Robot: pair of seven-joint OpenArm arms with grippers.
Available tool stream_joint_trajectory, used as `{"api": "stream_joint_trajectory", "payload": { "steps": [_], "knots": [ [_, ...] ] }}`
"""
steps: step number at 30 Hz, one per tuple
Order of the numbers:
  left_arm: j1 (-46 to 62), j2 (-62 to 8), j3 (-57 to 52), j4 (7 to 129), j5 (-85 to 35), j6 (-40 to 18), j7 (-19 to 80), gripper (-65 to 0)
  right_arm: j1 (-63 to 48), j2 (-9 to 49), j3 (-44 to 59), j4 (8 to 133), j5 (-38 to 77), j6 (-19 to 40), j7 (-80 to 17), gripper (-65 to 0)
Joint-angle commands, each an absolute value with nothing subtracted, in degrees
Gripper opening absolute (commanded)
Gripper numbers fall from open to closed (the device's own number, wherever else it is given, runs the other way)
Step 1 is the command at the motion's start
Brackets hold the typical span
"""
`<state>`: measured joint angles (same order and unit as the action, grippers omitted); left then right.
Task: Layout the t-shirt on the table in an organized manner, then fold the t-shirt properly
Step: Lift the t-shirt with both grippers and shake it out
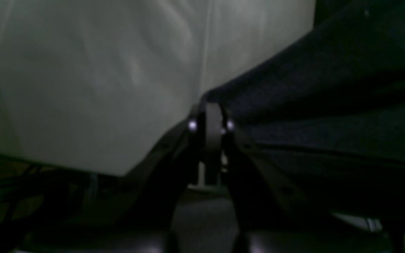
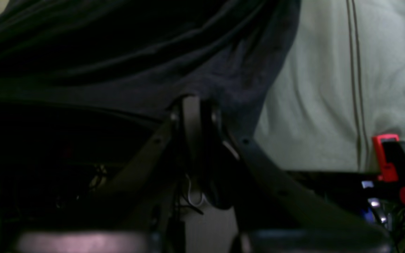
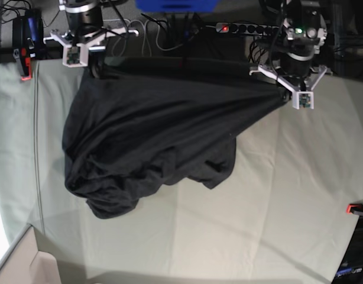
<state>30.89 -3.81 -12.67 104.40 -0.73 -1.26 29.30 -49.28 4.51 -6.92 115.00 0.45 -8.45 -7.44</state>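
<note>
The charcoal-black t-shirt (image 3: 152, 136) is stretched between my two grippers along the far side of the table (image 3: 258, 207), and its lower part lies bunched in folds on the cloth. At the right of the base view, my left gripper (image 3: 282, 92) is shut on one corner of the shirt. The right gripper (image 3: 97, 71), at the far left, is shut on the other end. In the left wrist view the closed fingertips (image 1: 211, 105) pinch the dark fabric (image 1: 329, 88). The right wrist view shows the same kind of grip (image 2: 193, 100) on the shirt (image 2: 135, 52). No print shows.
Red clamps sit at the table's far left corner (image 3: 25, 68) and right edge (image 3: 356, 208); one (image 2: 385, 158) appears in the right wrist view. A power strip (image 3: 246, 28) and cables lie behind the table. A pale box (image 3: 16, 266) stands at the near left corner.
</note>
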Motion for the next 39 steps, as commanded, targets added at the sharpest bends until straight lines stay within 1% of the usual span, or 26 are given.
{"api": "stream_joint_trajectory", "payload": {
  "steps": [1,9,11,17,21,23,24,28,31,35,39],
  "knots": [
    [31.9,-4.3,-13.2,104.9,0.0,-0.2,28.1,-64.8,-50.3,4.9,-6.8,115.4,0.3,-8.8,-6.1,-65.0],
    [32.9,-4.3,-13.4,106.1,0.0,0.0,27.8,-64.9,-51.6,5.0,-6.5,115.2,0.3,-8.7,-6.2,-65.0],
    [32.4,-4.0,-13.3,106.7,0.0,0.0,27.7,-64.9,-50.5,5.9,-5.9,115.5,0.3,-8.7,-6.1,-65.0],
    [21.5,-4.0,-12.9,108.3,0.2,0.1,28.2,-64.9,-40.4,9.0,-3.8,115.5,0.3,-8.6,-8.7,-65.0],
    [10.4,-4.4,-12.8,107.8,0.4,0.0,28.2,-64.9,-29.2,10.3,-1.5,115.6,0.3,-8.5,-14.7,-65.0],
    [3.2,-4.0,-12.4,106.2,0.4,-0.1,28.2,-64.9,-21.8,11.3,-0.5,115.6,0.3,-8.0,-18.3,-65.0],
    [-0.1,-4.2,-11.4,105.4,0.4,0.0,28.3,-64.9,-18.2,11.6,0.2,115.7,0.3,-6.4,-20.4,-65.0],
    [-11.6,-4.5,-6.7,100.6,0.4,0.1,32.0,-64.9,-5.1,11.4,4.5,115.6,0.1,3.4,-26.8,-65.0],
    [-20.9,-4.0,-3.0,95.1,0.4,0.1,34.2,-64.9,6.5,11.7,6.4,115.5,0.0,10.0,-32.0,-65.0],
    [-32.2,-3.9,1.8,90.7,0.4,0.2,34.2,-64.9,21.1,13.8,6.4,115.0,0.0,15.4,-39.0,-65.0],
    [-42.1,-3.9,2.9,89.9,0.5,0.3,34.3,-64.9,33.9,14.0,5.9,114.2,0.0,17.1,-43.1,-65.0]
  ]
}}
